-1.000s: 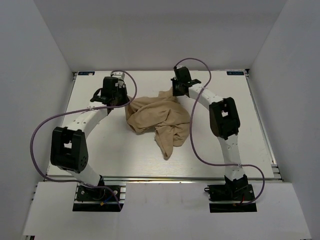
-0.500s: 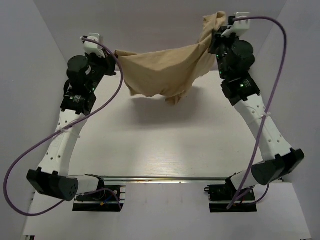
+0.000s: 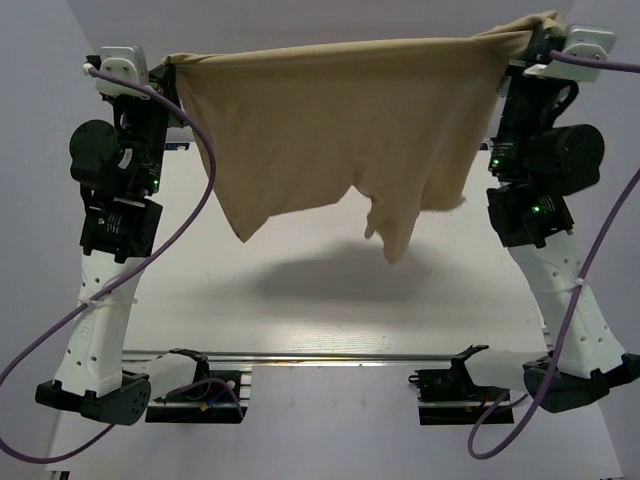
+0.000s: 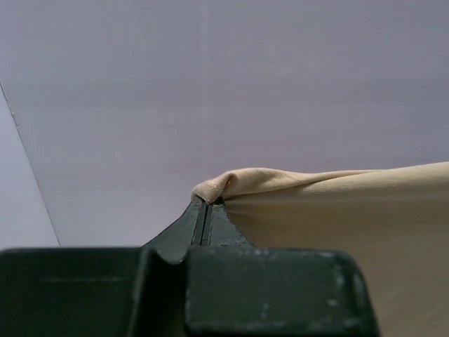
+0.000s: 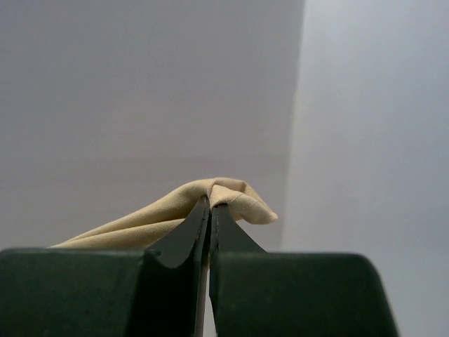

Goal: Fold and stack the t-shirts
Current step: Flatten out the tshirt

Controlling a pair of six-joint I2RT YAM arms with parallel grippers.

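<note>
The tan t-shirt [image 3: 340, 120] hangs spread out high above the table, stretched taut between both grippers, its lower edge dangling uneven in the air. My left gripper [image 3: 170, 65] is shut on its upper left corner; in the left wrist view the cloth [image 4: 337, 203] bunches over the closed fingertips of that gripper [image 4: 208, 202]. My right gripper [image 3: 522, 38] is shut on the upper right corner; in the right wrist view a fold of the shirt [image 5: 224, 200] wraps over the closed tips of that gripper [image 5: 210, 203].
The white table [image 3: 320, 300] lies far below the shirt, with the shirt's shadow on it. Both arms stand raised near the grey side walls. The arm bases [image 3: 195, 385] sit at the near edge.
Both grippers have lifted the shirt from a crumpled heap on the table and moved up and apart. The shirt now hangs wide and taut.
</note>
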